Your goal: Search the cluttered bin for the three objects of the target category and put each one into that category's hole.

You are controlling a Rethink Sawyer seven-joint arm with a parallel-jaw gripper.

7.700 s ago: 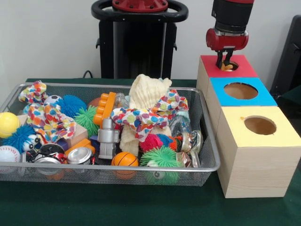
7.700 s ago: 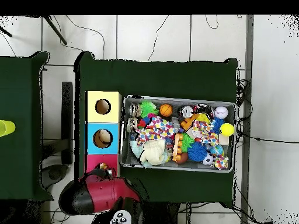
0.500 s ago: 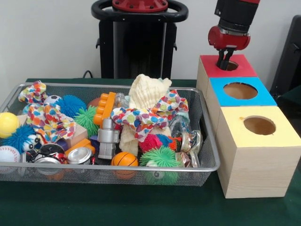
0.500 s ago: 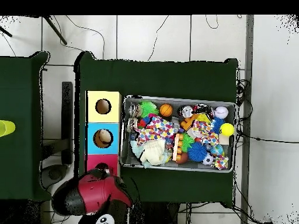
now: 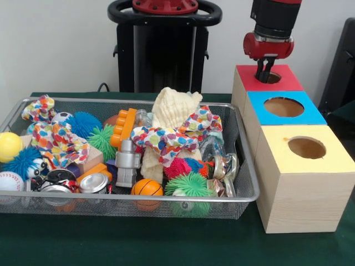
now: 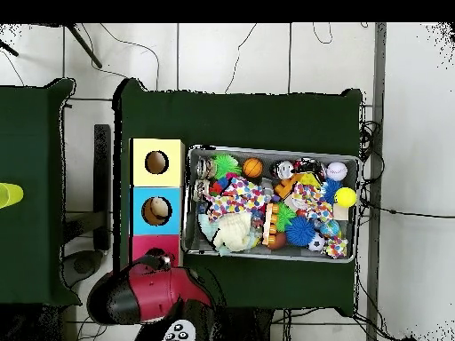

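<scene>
The hand (image 5: 264,72) hangs over the hole (image 5: 271,77) in the far red box, fingers close together and holding nothing, probably after dropping a toy, while the pale yellow toy (image 5: 173,108) waits in the bin (image 5: 244,166).

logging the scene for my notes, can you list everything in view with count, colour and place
wire basket: 1, silver mesh, on the green table, beside the boxes
wooden boxes: 3 in a row, tops red, blue, yellow, each with a round hole
pale yellow soft toy: 1, upright at the basket's far middle
heart-print cloth: several pieces, multicolour, draped across the pile
spiky balls: several, green, blue, pink
orange studded block: 1, mid basket
small basketball: 1, orange, front rim
yellow ball: 1, basket's far end from the boxes
baseball: 1, white, front corner
silver robot figure: 1, mid basket
pincer: 1, dark, tips over the red box's hole; open or shut unclear
</scene>
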